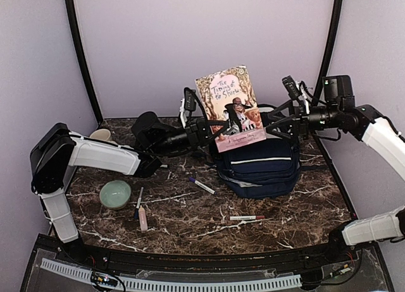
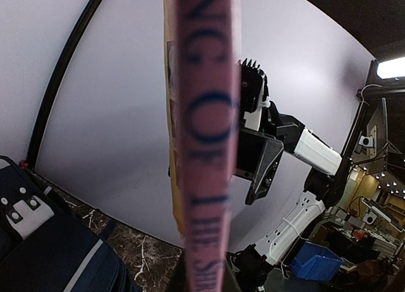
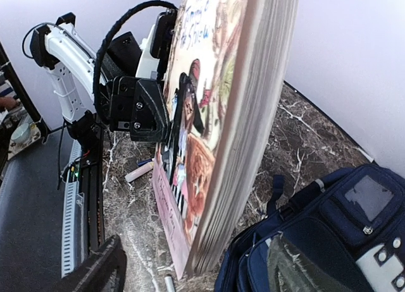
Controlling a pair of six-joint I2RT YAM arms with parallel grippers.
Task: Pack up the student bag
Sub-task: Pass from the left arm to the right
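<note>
A paperback book point(image 1: 229, 109) with a pink cover stands upright over the open top of the student bag point(image 1: 259, 169), a navy striped backpack at the table's middle right. My left gripper point(image 1: 224, 129) is shut on the book's lower part, one dark finger point(image 3: 182, 112) lying across the cover. In the left wrist view the pink spine point(image 2: 205, 146) fills the middle. My right gripper point(image 1: 271, 122) is open just right of the book, and its fingers point(image 3: 95, 270) stand wide on either side of the book's page edge point(image 3: 247, 146), not touching it.
A green bowl point(image 1: 115, 194), a blue pen point(image 1: 137, 203) and a pink tube point(image 1: 143, 217) lie at front left. A white marker point(image 1: 201, 185) lies left of the bag, a red-tipped pen point(image 1: 247, 217) in front of it. A cup point(image 1: 100, 135) sits at back left.
</note>
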